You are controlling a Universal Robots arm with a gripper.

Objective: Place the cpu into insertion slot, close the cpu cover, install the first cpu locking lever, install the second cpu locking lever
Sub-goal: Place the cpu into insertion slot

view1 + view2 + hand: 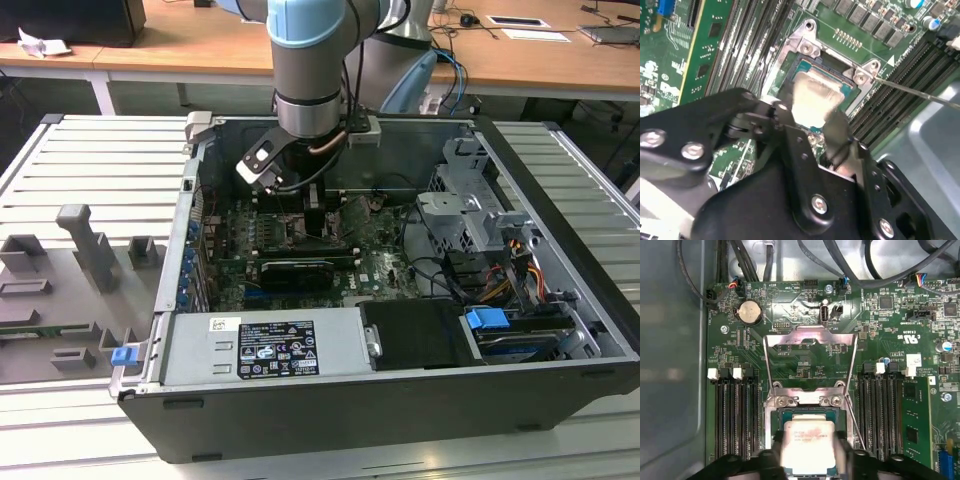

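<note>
Inside the open computer case (560, 290) my gripper (315, 215) reaches down to the motherboard. In both wrist views the cpu (809, 437) (815, 92), a pale silver square, sits between my two fingers (845, 456) (839, 127). My gripper (810, 457) (810, 120) is still open at its sides. The cpu is at the insertion slot (784, 413) (801, 64); I cannot tell whether it rests in it or hovers just over it. The cpu cover (810, 332) stands swung open beyond the slot. A thin wire locking lever (853, 416) (920, 93) sticks out beside the slot, unlatched.
Long black memory slots (735, 420) (880, 415) flank the socket on both sides. A coin battery (749, 313) and black cables (745, 260) lie past the cover. The power supply (260, 350), a black card (295, 270) and a drive cage (470, 210) crowd the case. Grey fixtures (90, 245) stand outside.
</note>
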